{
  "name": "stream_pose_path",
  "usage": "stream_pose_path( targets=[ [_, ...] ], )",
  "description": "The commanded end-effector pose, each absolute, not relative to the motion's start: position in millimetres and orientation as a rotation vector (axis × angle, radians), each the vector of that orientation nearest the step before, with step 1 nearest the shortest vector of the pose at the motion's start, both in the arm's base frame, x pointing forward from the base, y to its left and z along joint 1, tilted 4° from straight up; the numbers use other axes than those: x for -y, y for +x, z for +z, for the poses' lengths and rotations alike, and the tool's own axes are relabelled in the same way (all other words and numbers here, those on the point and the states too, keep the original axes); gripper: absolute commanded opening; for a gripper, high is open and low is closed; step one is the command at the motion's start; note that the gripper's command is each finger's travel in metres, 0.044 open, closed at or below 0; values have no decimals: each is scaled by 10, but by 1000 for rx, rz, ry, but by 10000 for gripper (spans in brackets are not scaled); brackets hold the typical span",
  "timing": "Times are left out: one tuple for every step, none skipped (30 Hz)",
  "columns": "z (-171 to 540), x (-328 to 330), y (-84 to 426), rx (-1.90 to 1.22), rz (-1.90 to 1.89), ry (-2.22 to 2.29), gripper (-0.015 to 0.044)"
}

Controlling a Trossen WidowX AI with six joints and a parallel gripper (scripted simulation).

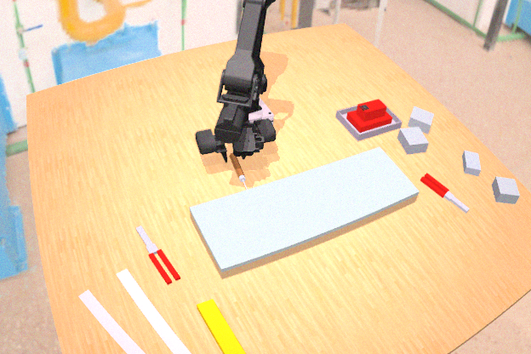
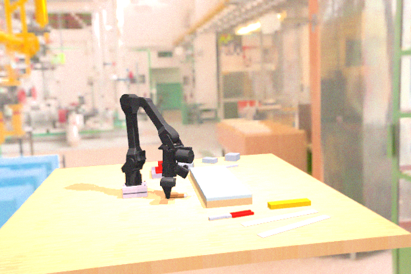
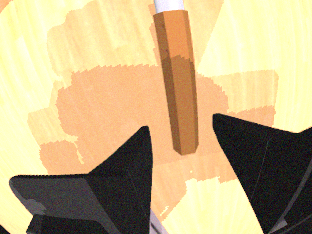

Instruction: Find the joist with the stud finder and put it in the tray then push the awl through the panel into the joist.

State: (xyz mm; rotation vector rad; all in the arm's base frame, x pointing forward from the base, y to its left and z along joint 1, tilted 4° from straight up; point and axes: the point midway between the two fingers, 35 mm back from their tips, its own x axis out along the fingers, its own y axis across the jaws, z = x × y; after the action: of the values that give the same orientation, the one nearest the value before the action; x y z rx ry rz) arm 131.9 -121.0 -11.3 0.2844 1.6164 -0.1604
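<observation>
The awl (image 1: 236, 165) (image 2: 178, 195) (image 3: 177, 75) lies on the table, its brown handle toward the arm and its metal tip toward the panel's near-arm edge. My gripper (image 1: 234, 158) (image 2: 168, 197) (image 3: 181, 126) is low at the table, partly open, with a finger on either side of the handle's end. Gaps show between both fingers and the handle in the wrist view. The pale blue floor panel (image 1: 299, 208) (image 2: 222, 184) lies flat; no joist and no hole show. The red stud finder (image 1: 370, 114) (image 2: 159, 168) sits in the grey tray (image 1: 360, 136).
Several grey blocks (image 1: 413, 140) (image 2: 232, 156) stand beyond the tray and panel. A red-handled tool (image 1: 435, 185) lies off the panel's right end. Red-handled pliers (image 1: 165, 266) (image 2: 241, 213), two white strips (image 1: 150, 311) (image 2: 294, 226) and a yellow bar (image 1: 220, 326) (image 2: 288, 203) lie off its left end.
</observation>
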Motion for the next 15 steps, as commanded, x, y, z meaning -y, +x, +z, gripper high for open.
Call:
stream_pose_path(
  targets=[
    [-120, 1208, 1310, -1620, -165, 286, 99],
    [-120, 1208, 1310, -1620, -165, 286, 72],
    [-120, 1208, 1310, -1620, -165, 286, 66],
    [-120, 1208, 1310, -1620, -165, 286, 59],
    [-120, 1208, 1310, -1620, -165, 286, 53],
    [-120, 1208, 1310, -1620, -165, 286, 46],
    [-120, 1208, 1310, -1620, -165, 286, 39],
    [-120, 1208, 1310, -1620, -165, 286, 32],
    [-120, 1208, 1310, -1620, -165, 286, 26],
    [-112, 1210, 1312, -1620, -165, 286, 0],
    [-96, 1215, 1316, -1620, -165, 286, 0],
    [-72, 1222, 1321, -1620, -165, 286, 0],
    [-40, 1231, 1327, -1620, -165, 286, 0],
    [0, 1242, 1335, -1620, -165, 286, 0],
    [48, 1253, 1342, -1619, -165, 286, 0]
  ],
)
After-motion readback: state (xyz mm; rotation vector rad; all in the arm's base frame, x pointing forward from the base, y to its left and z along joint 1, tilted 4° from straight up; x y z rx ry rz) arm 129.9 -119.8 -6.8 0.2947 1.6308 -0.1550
